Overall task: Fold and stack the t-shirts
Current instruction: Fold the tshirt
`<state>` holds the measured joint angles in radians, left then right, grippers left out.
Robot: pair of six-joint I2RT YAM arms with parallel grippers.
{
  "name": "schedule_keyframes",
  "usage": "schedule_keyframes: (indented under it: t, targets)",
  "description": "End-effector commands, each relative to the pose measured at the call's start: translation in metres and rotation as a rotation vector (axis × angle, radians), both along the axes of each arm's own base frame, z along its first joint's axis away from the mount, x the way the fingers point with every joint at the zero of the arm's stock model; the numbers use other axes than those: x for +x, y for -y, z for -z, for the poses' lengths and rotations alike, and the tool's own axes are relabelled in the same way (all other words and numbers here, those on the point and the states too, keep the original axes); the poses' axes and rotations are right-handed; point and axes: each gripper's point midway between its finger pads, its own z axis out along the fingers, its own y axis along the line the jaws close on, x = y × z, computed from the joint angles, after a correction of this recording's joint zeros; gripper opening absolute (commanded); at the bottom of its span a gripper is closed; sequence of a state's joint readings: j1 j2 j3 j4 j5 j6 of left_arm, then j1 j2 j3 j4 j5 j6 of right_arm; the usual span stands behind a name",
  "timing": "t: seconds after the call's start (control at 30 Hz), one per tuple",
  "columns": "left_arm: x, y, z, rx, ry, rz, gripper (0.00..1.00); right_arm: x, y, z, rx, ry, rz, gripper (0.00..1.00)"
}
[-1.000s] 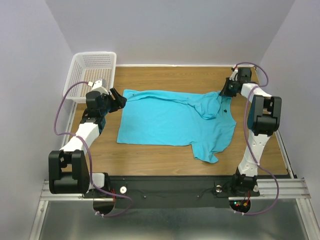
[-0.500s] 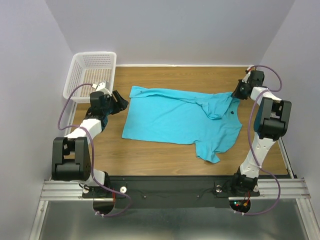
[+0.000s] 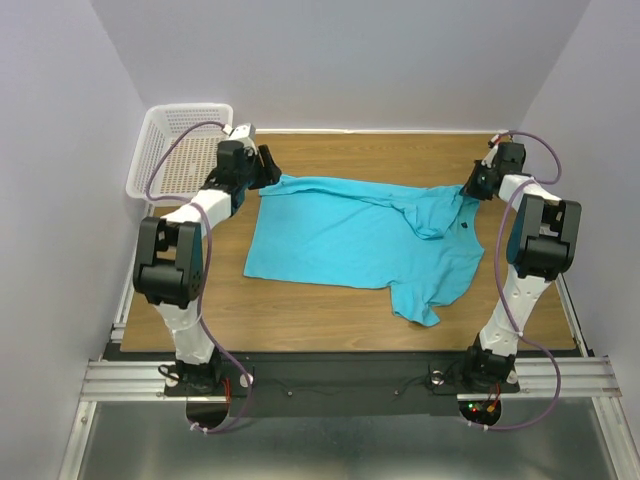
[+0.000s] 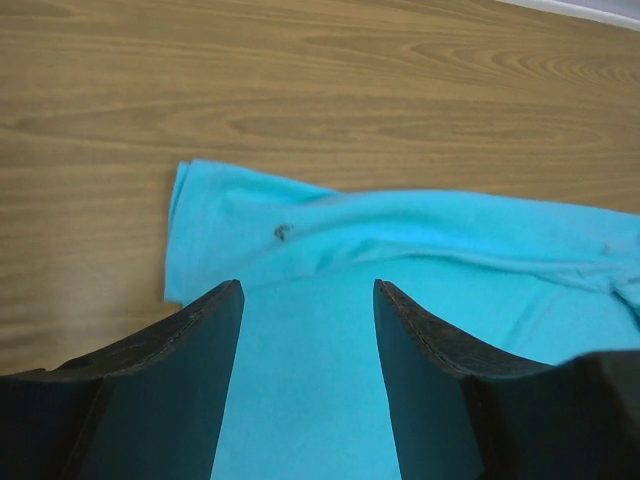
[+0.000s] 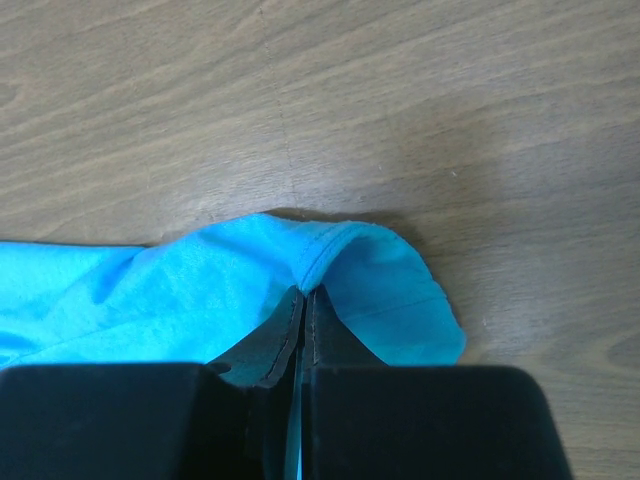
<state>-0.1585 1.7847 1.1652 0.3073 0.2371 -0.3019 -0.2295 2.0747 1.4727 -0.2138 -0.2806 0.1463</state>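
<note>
The white basket (image 3: 188,108) fills the worktop's (image 3: 300,320) 10 o'clock corner. Just beside it, the left hand (image 3: 266,168) hovers released over the t-shirt's (image 3: 340,240) 10 o'clock corner, with bare wood beyond the hem. The t-shirt lies spread mid-worktop, with open wood toward 6 o'clock. At 2 o'clock the right hand (image 3: 472,188) is clenched on its edge. 1 second ago the left hand was at 9 o'clock.

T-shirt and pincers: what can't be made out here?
- Right wrist: the right pincer hides how much t-shirt it pinches.
- Left wrist: fingers of the left pincer cover the near cloth; the right edge cuts the t-shirt off.
- Left wrist: dark mark too small to identify.
- Top: basket floor partly behind the cable.
</note>
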Motion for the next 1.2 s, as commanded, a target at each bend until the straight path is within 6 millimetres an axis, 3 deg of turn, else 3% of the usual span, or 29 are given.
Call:
schedule_keyframes:
  t: [0.0,0.03,0.07,0.1,0.13,0.17,0.3,0.33,0.4,0.43,0.5,0.87,1.0,1.17]
  targets:
    - [0.029,-0.011,-0.001,0.132,-0.010,-0.069,0.65,0.011,-0.001,-0.018,-0.002,0.071,-0.011,0.01]
    - [0.040,-0.016,0.003,0.161,-0.013,-0.090,0.65,0.010,-0.002,-0.017,-0.001,0.070,-0.014,0.01]
    - [0.039,-0.017,0.015,0.176,-0.042,-0.095,0.65,0.010,-0.002,-0.017,-0.004,0.070,-0.017,0.00]
    - [0.047,-0.018,0.010,0.184,-0.035,-0.100,0.63,0.010,-0.001,-0.017,-0.006,0.070,-0.017,0.01]
    - [0.050,-0.020,0.024,0.206,-0.061,-0.102,0.63,0.009,-0.001,-0.016,-0.006,0.069,-0.018,0.01]
    - [0.061,-0.018,0.014,0.208,-0.041,-0.101,0.62,0.009,-0.001,-0.017,-0.007,0.071,-0.018,0.01]
    - [0.077,-0.019,0.025,0.239,-0.078,-0.104,0.59,0.011,-0.001,-0.016,-0.009,0.073,-0.022,0.01]
    - [0.081,-0.019,0.036,0.248,-0.097,-0.107,0.59,0.011,-0.001,-0.017,-0.011,0.077,-0.023,0.01]
    - [0.091,-0.019,0.031,0.251,-0.086,-0.112,0.57,0.012,-0.001,-0.017,-0.008,0.077,-0.022,0.01]
    - [0.090,-0.020,0.047,0.263,-0.128,-0.108,0.56,0.012,-0.001,-0.018,-0.006,0.080,-0.024,0.00]
    - [0.096,-0.019,0.053,0.272,-0.148,-0.101,0.55,0.013,-0.002,-0.018,-0.004,0.080,-0.026,0.01]
    - [0.102,-0.018,0.070,0.287,-0.202,-0.092,0.50,0.013,-0.002,-0.020,-0.007,0.085,-0.029,0.01]
    - [0.101,-0.016,0.073,0.279,-0.213,-0.083,0.39,0.014,-0.002,-0.019,-0.003,0.085,-0.028,0.01]
    - [0.100,-0.014,0.073,0.248,-0.219,-0.066,0.01,0.015,-0.001,-0.021,-0.007,0.089,-0.026,0.01]
